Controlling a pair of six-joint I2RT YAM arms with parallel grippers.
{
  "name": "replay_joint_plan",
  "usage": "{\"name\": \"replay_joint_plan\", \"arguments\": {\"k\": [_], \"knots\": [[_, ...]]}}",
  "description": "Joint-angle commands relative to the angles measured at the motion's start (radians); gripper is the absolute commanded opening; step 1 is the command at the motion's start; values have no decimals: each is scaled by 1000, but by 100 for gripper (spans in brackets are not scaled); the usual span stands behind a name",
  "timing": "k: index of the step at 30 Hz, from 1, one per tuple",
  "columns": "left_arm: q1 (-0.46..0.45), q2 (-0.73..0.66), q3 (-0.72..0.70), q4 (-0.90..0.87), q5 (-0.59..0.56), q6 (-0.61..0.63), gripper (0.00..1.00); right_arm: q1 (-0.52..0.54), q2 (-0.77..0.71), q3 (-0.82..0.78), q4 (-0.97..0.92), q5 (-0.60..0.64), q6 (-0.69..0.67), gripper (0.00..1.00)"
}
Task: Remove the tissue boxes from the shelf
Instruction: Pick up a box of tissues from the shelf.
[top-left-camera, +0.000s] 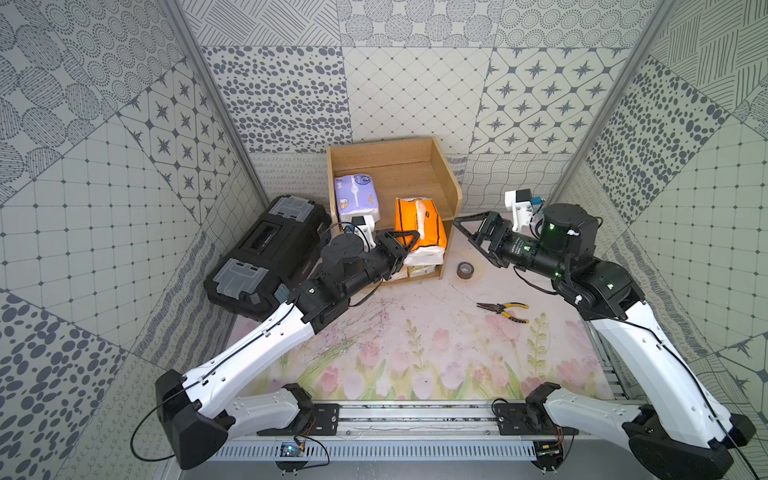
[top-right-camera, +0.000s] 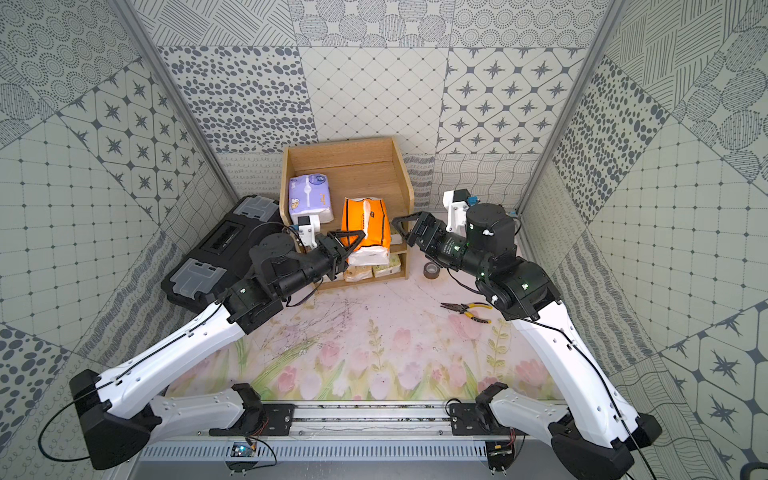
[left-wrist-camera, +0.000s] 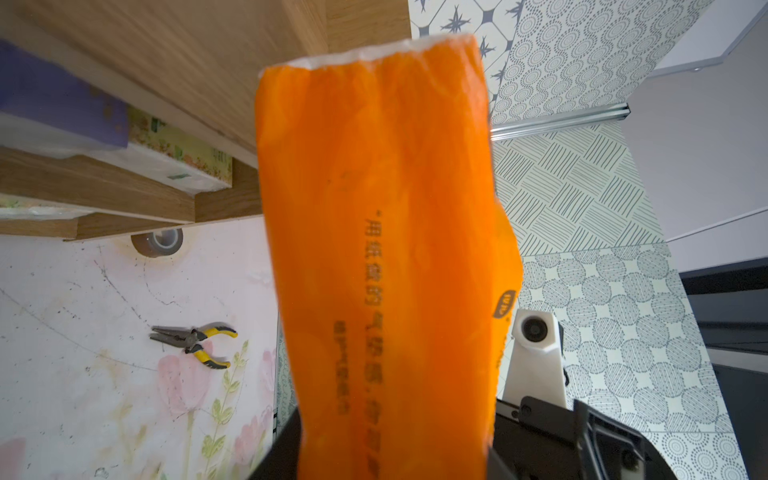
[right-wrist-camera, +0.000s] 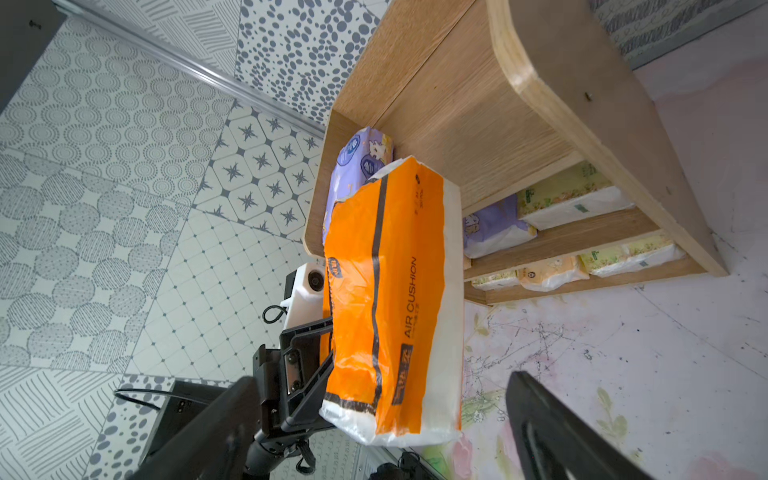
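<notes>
My left end effector (top-left-camera: 409, 245) is clenched on the orange tissue pack (top-left-camera: 422, 226), one finger (right-wrist-camera: 309, 332) pressed against its broad orange side and the other hidden behind it. The pack stands on end, leaning a little, at the right half of the open front of the shelf (top-left-camera: 451, 183). Its white lower face hangs out over the tiers beneath. From the right wrist view, the far end of the pack reaches over the front lip of the top tier, but I cannot tell whether it rests on the board there.

My right end effector (top-left-camera: 465, 235) is spread wide and holds nothing. It hovers just beside the pack's right side, level with the shelf's right panel and apart from both.

On the top tier, against the left panel, lies a lavender pack (top-left-camera: 357, 199). In the middle tier there is a second lavender pack (right-wrist-camera: 494, 226) with a pale green-yellow pack (right-wrist-camera: 573, 199) beside it. The bottom tier holds another pale green-yellow pack (right-wrist-camera: 631, 255) and a peach-yellow pack (right-wrist-camera: 548, 272), with one more at the end of that row.

The shelf stands at the middle of the back edge of the tabletop (top-left-camera: 415, 332). A grey tape roll (top-left-camera: 465, 270) lies just beside its front right corner. The yellow-handled pliers (top-left-camera: 505, 311) lie nearer the right edge, and a black toolbox (top-left-camera: 266, 249) lies along the left edge, next to the shelf.
</notes>
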Motion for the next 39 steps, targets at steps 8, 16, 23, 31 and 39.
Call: {"name": "replay_joint_plan", "arguments": {"k": [8,16,23,31,39], "knots": [[-75,-169,-198,261,59,84,36,1,-9,-156,191,-231,85,97],[-127,-133,-215,396,106,80,35,22,1,-259,350,-285,183,90],[-174,-126,-245,404,53,67,40,30,6,-297,435,-297,239,61],[-179,-204,-254,250,-19,92,91,30,-3,-328,469,-307,247,35],[-180,-477,-303,-248,-263,74,99,33,-68,-413,288,-220,69,28]]}}
